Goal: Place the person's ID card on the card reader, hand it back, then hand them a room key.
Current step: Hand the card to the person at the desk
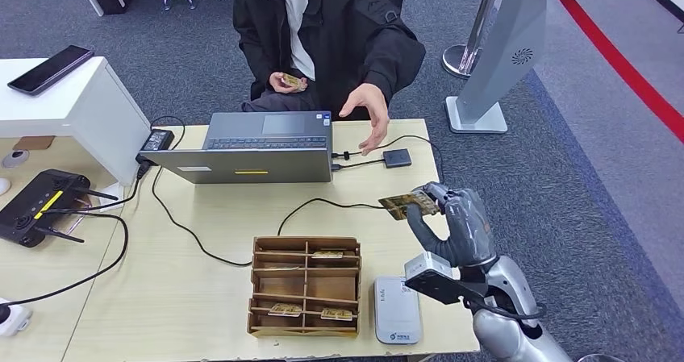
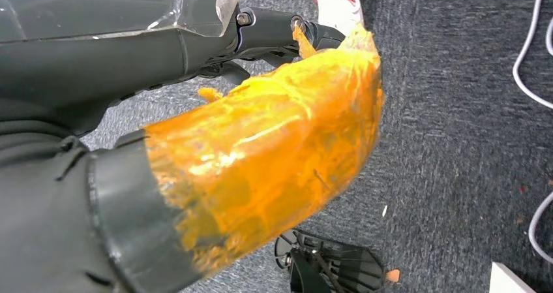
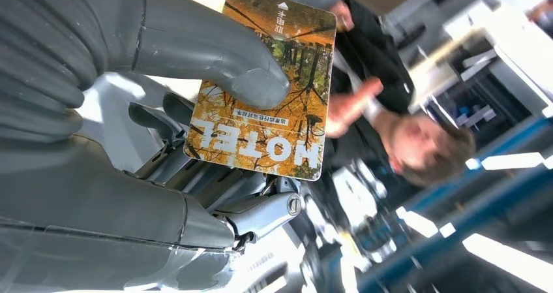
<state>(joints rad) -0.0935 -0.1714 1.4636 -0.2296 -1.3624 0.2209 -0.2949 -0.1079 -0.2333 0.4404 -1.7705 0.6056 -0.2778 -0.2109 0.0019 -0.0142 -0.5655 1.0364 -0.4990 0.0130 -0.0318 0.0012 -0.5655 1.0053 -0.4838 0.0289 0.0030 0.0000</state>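
Grey fingers (image 3: 261, 87) of the right hand (image 1: 452, 217) pinch the room key (image 3: 267, 91), an autumn-forest card printed HOTEL, at the right of the head view above the tabletop (image 1: 202, 297) edge. Just above it, upper centre, the person's hand (image 1: 367, 116) reaches out open. Lower centre sit the card reader (image 1: 397, 309) and the wooden organiser (image 1: 305, 285). Whether the left hand (image 2: 195, 38) is spread or closed, I cannot tell.

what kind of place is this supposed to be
Probably a mock hotel check-in desk set up in an office or lab: the right hand holds an autumn-print card marked HOTEL, beside a brown compartmented card tray and a white card reader.
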